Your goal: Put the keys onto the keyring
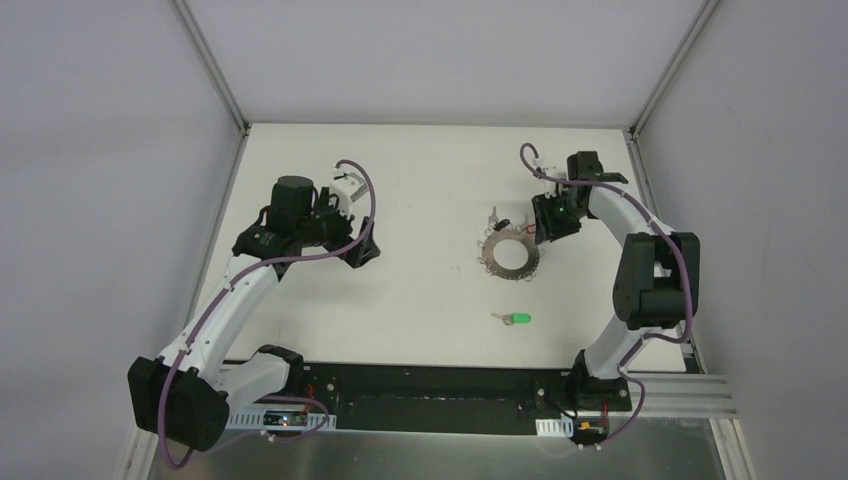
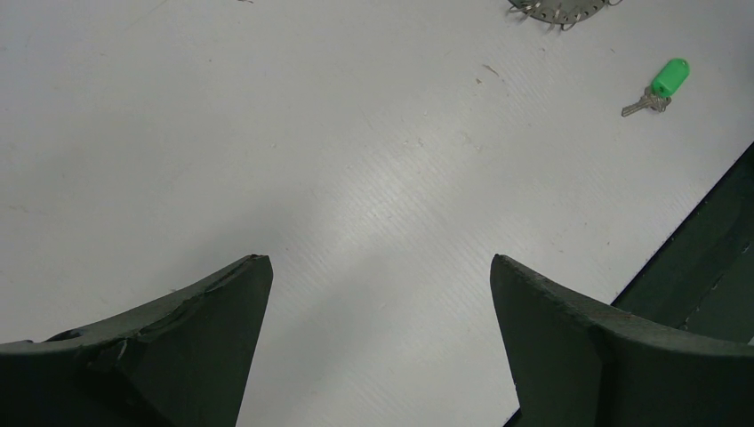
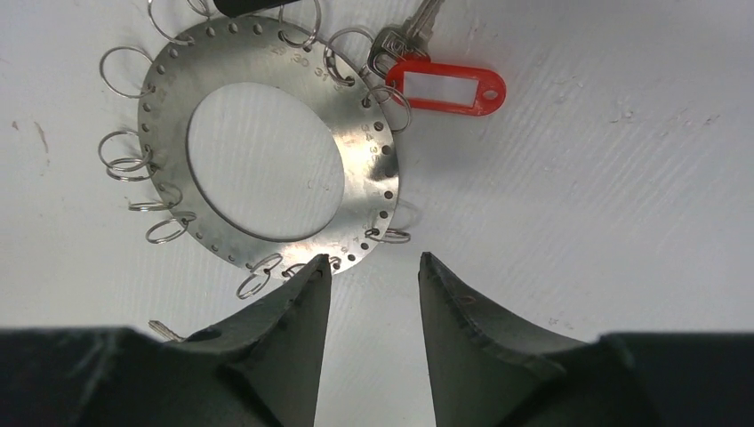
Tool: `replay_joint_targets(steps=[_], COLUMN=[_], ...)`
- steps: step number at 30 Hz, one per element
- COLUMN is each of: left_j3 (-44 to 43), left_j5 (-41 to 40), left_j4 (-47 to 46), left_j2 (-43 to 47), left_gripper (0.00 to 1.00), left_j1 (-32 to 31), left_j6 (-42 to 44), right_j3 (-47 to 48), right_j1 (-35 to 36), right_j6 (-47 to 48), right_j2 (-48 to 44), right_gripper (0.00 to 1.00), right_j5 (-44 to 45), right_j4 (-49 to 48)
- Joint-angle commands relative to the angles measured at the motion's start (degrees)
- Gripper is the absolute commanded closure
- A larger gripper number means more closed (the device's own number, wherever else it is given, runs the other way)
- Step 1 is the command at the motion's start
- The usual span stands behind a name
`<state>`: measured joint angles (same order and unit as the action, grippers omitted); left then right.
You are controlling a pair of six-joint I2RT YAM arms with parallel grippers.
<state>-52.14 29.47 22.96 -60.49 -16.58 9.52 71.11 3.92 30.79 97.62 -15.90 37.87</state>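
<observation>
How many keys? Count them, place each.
3: green-tagged key lying alone, apart from the ring; red-tagged key at the ring's rim; a dark tag at the rim, cut off by the frame. More may be hidden.

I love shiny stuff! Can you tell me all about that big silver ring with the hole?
The keyring is a flat, shiny grey metal disc with a wide hole, tiny punched holes and small wire loops around its rim. It lies flat on the white table. A red-tagged key rests against its loops, and the right gripper sits open at its edge.
</observation>
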Motion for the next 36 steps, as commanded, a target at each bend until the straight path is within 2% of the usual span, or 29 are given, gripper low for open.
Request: replay_joint_targets(steps=[1, 12, 24, 28, 32, 36], left_j3=[0.20, -0.18, -1.26, -1.73, -1.93, -2.41], left_j5=[0.65, 0.52, 0.01, -0.15, -0.45, -0.55], left_j4=[-1.52, -1.15, 0.38, 1.01, 1.10, 1.47], left_j2=[0.37, -0.23, -1.89, -2.42, -2.92, -3.44], left_gripper=[0.02, 0.02, 0.02, 0.02, 0.02, 0.02], left_j1=[-0.65, -0.99, -1.51, -1.62, -1.70, -1.86], left_j6=[0.76, 0.46, 0.91, 1.23, 1.32, 1.45], right_j3=[2.17, 4.58, 8.94, 9.11, 9.10, 9.25], right_j1=[-0.88, -1.56, -1.47, -1.46, -1.51, -1.46], right_j6=[2.29, 20.66, 30.20, 31.20, 31.69, 31.97], right_j2=[2.56, 6.35, 12.97, 13.45, 13.63, 13.89], right_gripper=[0.56, 0.53, 0.53, 0.58, 0.69, 0.72], right_j5=[-1.34, -5.46, -7.88, -9.53, -10.45, -10.08], right_j4=[1.09, 8.41, 12.66, 13.49, 14.22, 15.31])
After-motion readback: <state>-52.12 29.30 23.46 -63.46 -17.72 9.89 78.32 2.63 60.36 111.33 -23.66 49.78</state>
